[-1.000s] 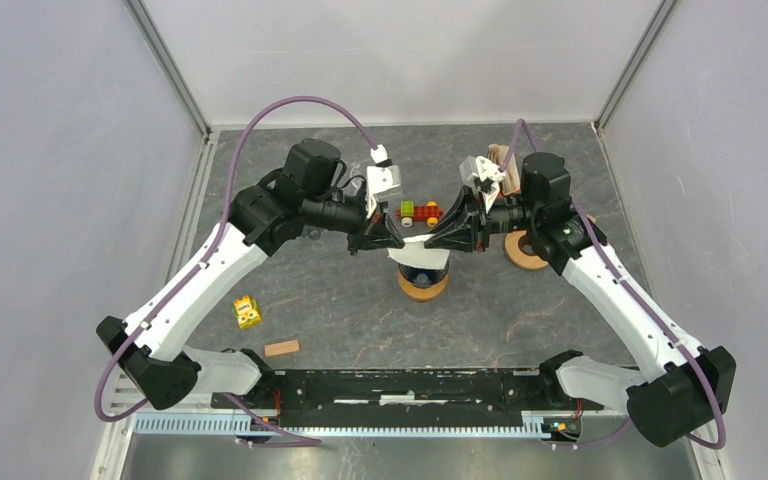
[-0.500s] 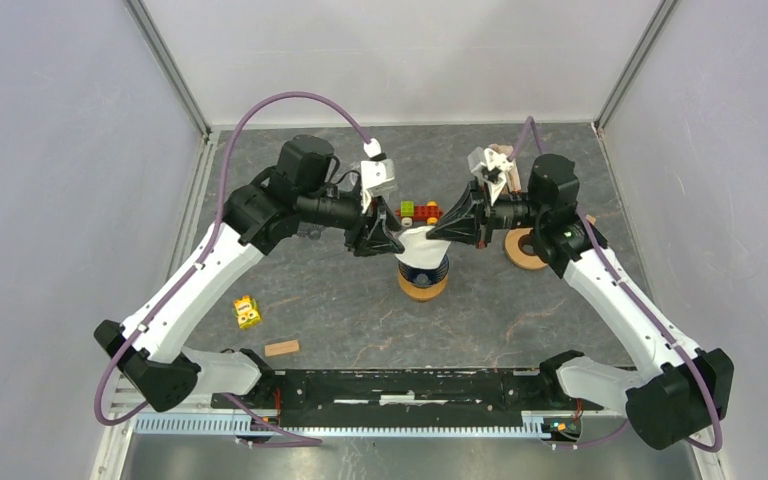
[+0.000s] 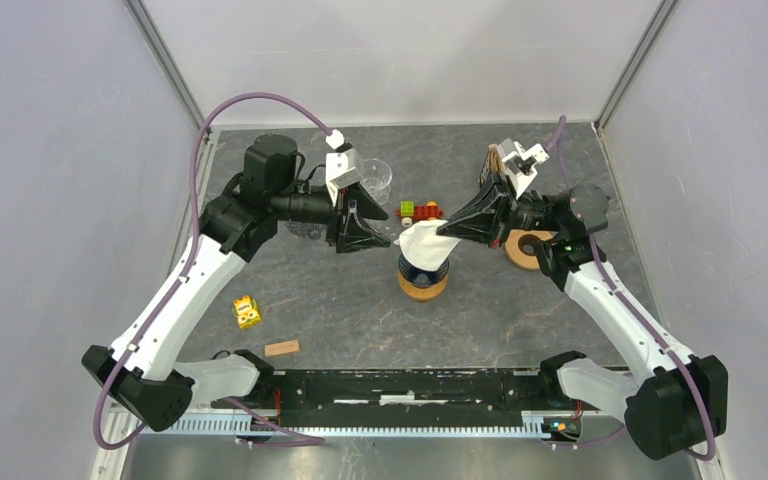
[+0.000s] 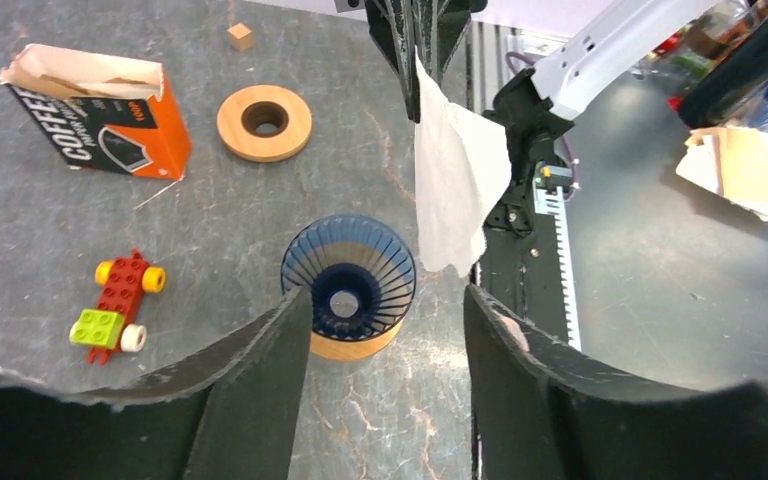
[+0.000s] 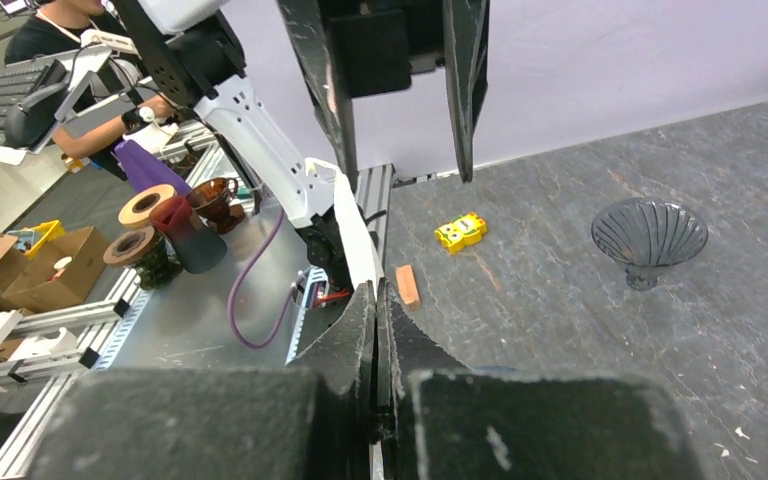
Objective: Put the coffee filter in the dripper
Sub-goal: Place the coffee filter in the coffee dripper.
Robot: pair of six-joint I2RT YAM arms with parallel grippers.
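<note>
Holding the coffee filter [image 3: 422, 240] up over the dripper [image 3: 423, 270].
Pinched by its top edge in the right tool [image 3: 449, 229], clamped tight on the paper. Hanging as white, creased, limp paper, folded flat, its lower corner drooping well above the dark blue ribbed dripper on its round wooden base on the table [image 3: 340, 300]. Spread wide at the left tool [image 3: 380, 240], gripping nothing, higher than the dripper and apart from the paper.
</note>
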